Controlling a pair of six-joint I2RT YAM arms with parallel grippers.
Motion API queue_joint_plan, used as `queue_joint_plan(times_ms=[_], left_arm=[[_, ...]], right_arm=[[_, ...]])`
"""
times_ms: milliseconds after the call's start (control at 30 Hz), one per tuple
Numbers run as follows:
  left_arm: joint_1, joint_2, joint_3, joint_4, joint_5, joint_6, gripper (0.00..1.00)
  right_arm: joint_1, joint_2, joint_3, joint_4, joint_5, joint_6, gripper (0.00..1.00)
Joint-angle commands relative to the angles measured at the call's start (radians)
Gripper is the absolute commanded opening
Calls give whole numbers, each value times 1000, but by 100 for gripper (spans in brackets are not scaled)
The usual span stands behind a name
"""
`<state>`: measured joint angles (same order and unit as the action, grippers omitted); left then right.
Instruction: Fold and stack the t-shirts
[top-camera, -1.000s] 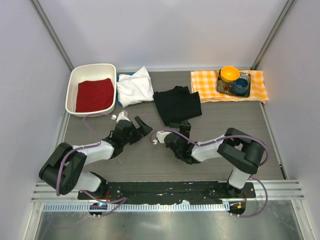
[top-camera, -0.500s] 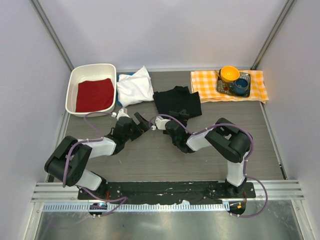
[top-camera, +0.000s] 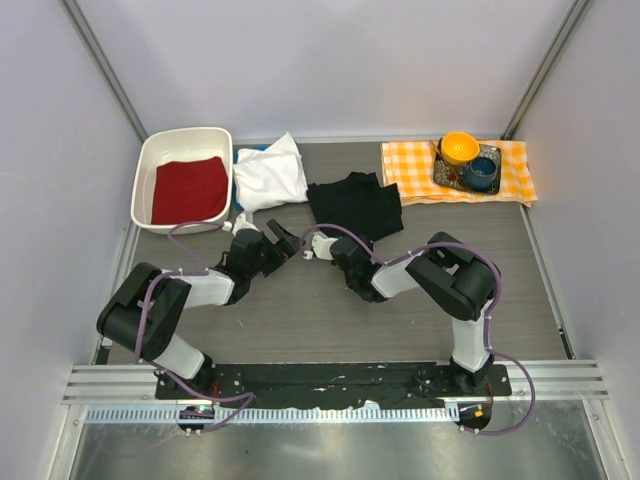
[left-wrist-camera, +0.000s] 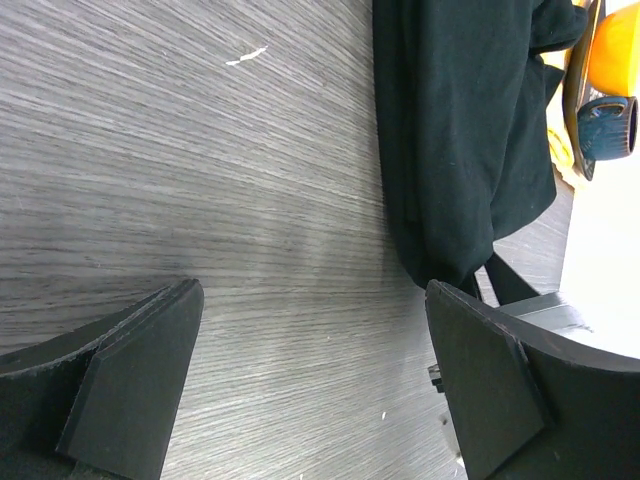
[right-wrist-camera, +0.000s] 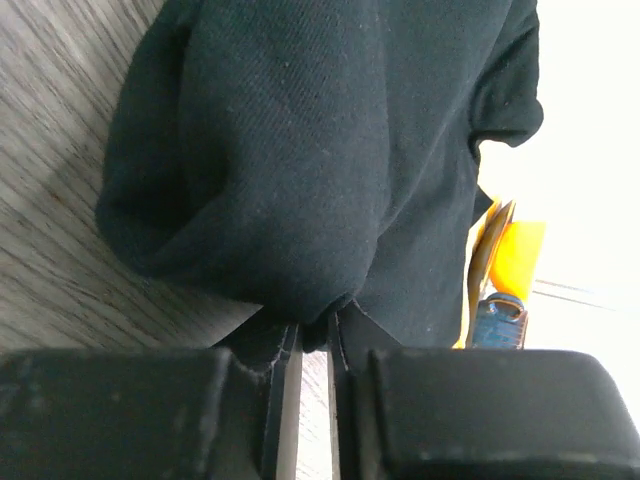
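Pinch on black shirt
Its near hem is clamped in the right tool. The shirt lies at 12 o'clock on the table, and the left tool gapes apart at its 8 o'clock.

The left arm and right arm were black-jointed with pale grey links. Purple cables trailed each. The fingers were matte black.

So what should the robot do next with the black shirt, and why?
Probably move the left end effector to the near edge of the black t-shirt and close: its fingers stand wide open over table beside the cloth, while the right end effector already seems shut on it.
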<state>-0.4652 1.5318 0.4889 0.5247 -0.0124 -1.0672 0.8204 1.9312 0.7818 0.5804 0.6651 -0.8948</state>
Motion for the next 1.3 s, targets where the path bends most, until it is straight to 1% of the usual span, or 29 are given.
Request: queue_joint_plan(times_ms=[0, 133, 167, 267, 500, 633, 867, 1033, 1133, 1167, 1267], left_arm=[[10, 42, -1, -38, 2, 3, 100], [10, 102, 14, -3, 9, -4, 100], [10, 117, 23, 7, 43, -16, 100], [10, 169, 17, 93, 80, -55, 100], [10, 261, 7, 251, 124, -148, 100], [10, 300, -4, 299, 138, -180, 100], [7, 373, 10, 379, 178, -241, 100], [-10, 425, 11, 469, 181, -307, 100], [-20, 474, 5, 582, 199, -362, 100], [-20, 494, 8, 650, 216, -403, 100], [-20, 563, 8, 763, 244, -480, 100]], right_arm=[[-6, 3, 11, -1, -1, 62, 1], [-6, -44, -9, -20, 1, 105, 1], [-4, -63, -19, -42, -1, 143, 1], [2, -141, -42, -76, -7, 186, 1], [31, -277, -33, -169, 8, 198, 1], [37, -343, -26, -223, 17, 192, 1], [72, -383, -23, -255, 40, 195, 1], [89, -394, -30, -257, 47, 194, 1], [97, -393, -27, -264, 50, 192, 1], [97, -391, -27, -264, 48, 189, 1], [100, -385, -29, -264, 50, 186, 1]])
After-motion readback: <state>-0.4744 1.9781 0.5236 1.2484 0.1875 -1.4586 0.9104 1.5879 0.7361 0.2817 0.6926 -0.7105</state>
